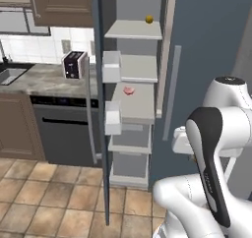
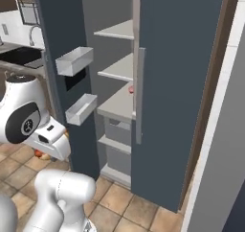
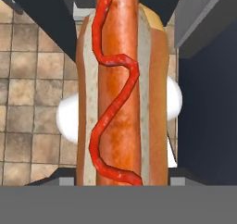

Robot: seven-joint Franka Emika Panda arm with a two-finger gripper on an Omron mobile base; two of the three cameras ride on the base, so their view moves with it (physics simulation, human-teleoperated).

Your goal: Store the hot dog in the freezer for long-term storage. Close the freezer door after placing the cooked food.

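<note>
Red-orange sausage with a squiggle of red sauce, tucked in a tan bun, runs right up the middle of the hand view: that's the hot dog (image 3: 118, 89), so close to the lens it must be sitting in the gripper. The finger tips themselves are hidden behind the bun, so I can't tell how wide the jaws stand, but I'd guess they're clamped on its lower end. It's carried lengthwise along the hand, probably so it slides onto a shelf end first.

Below it are tan floor tiles (image 3: 28, 107) and dark slate-blue panels at the upper corners, so the hand points down, low by the tall slate-blue freezer (image 1: 206, 50). In the right base view a bit of red-orange peeks out under the white wrist at lower left (image 2: 42, 154).

Further out, the freezer door (image 1: 100, 84) stands wide open, edge-on in the centre of the left base view, its white bins facing the pale grey shelves (image 1: 135, 102). A flat pink meat piece (image 1: 129, 90) lies on the middle shelf and a small round yellow fruit (image 1: 149, 19) on the top one, leaving room for the hot dog. The door's open so the arm can reach in; closing comes afterwards.
</note>
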